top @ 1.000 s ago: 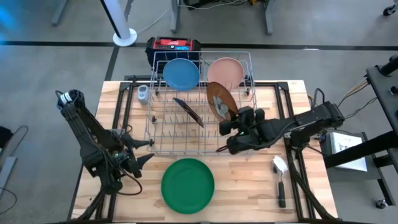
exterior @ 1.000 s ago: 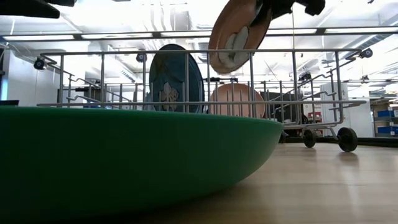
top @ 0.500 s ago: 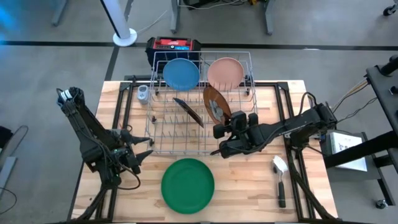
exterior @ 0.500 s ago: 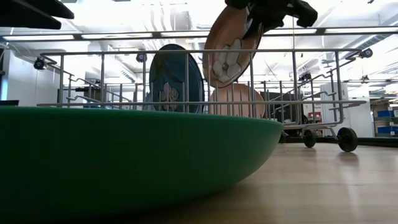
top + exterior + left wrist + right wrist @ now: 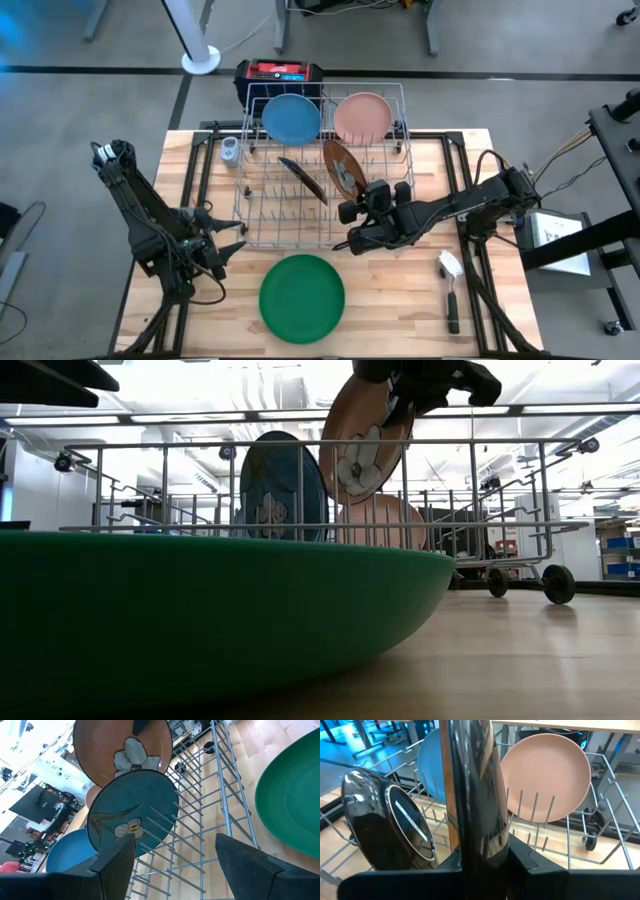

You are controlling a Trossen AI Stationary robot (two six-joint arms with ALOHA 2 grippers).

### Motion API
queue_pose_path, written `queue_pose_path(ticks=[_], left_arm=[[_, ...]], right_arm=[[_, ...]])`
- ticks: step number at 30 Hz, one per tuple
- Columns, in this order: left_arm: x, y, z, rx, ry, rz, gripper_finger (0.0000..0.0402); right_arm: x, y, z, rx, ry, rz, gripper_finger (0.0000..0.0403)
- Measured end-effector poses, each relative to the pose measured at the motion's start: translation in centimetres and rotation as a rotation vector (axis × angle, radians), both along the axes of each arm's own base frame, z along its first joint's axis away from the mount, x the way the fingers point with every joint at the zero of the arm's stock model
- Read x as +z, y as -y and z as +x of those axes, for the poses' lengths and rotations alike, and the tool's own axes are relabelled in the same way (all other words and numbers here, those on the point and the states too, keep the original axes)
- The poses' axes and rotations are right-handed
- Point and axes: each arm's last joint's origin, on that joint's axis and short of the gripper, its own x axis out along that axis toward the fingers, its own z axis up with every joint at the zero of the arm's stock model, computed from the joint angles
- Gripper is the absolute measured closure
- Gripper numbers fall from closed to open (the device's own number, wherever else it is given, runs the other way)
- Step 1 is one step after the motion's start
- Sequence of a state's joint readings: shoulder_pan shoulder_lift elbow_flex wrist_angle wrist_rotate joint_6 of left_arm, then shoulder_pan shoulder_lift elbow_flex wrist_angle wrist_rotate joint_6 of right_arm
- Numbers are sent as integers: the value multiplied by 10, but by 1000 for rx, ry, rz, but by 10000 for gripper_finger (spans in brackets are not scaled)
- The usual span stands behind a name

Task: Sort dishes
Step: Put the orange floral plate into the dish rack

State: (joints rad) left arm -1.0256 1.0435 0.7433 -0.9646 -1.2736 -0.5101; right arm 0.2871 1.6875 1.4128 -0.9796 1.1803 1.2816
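Note:
My right gripper is shut on a dark orange-brown plate with a white flower on it, held on edge over the grey wire rack. A dark teal plate leans tilted among the rack's tines. The light blue plate and the pale pink plate stand on edge at the rack's far end. The green plate lies flat on the table in front of the rack. My left gripper is open and empty at the rack's near left corner. My right gripper pinches the plate's rim between its two fingers, one on each face, at the edge nearest the table's right side. The fingers come from the right and near side, slanting down. The plate stands on edge, slightly tilted, its lower rim below the rack's top rail.
A black-handled brush with a white head lies at the table's right near side. A red and black box sits behind the rack. A small grey cup stands at the rack's far left corner.
My right gripper has carried the orange-brown plate toward the table's left edge and a little down, over the rack. The plate stays on edge in the hold, and its lower rim now dips below the rack's top rail.

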Motion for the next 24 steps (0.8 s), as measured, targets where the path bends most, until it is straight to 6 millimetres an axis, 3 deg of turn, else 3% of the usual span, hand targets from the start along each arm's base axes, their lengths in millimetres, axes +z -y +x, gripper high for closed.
queue_pose_path(ticks=[24], left_arm=[[0,0,0,2,6,-13,138]], right_arm=[[-14,1,7,14,-44,69,365]])
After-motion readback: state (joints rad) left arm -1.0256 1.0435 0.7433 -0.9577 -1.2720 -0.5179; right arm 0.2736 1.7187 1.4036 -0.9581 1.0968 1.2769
